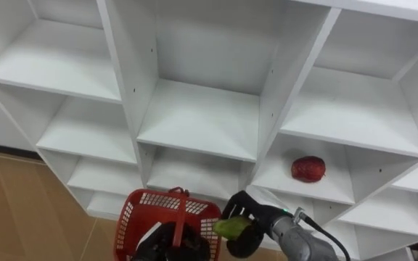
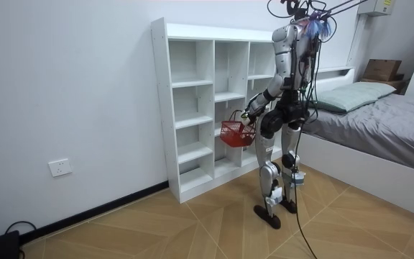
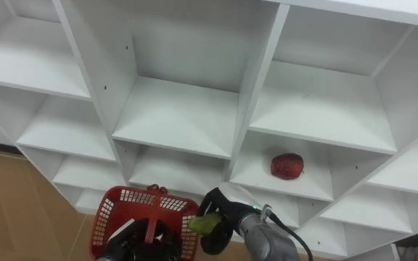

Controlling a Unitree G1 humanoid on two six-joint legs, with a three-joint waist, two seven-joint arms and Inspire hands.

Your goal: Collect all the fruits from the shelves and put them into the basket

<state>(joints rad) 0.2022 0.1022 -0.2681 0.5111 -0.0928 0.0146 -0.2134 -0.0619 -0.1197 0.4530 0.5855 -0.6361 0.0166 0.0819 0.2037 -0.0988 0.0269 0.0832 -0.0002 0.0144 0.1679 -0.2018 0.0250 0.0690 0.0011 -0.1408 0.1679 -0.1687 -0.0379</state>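
Held one green fruit (image 1: pixel 232 228) in the right hand (image 1: pixel 252 214), fingers curled round it from above and behind, just beside the right rim of a red basket (image 1: pixel 138 205). Carried that basket by its raised handle with the left hand (image 1: pixel 158 244), dark fingers wrapped round the handle at the bottom edge of the eye views. Could not tell what lay inside the basket, hidden behind hand and mesh. Stood close before a white closet (image 1: pixel 125 80) of open compartments. Counted one green fruit, in the fingers; one red apple (image 1: pixel 308 168), lying on a shelf in the right column, above and to the right of the right hand and well apart from its fingertips; one basket; one closet.
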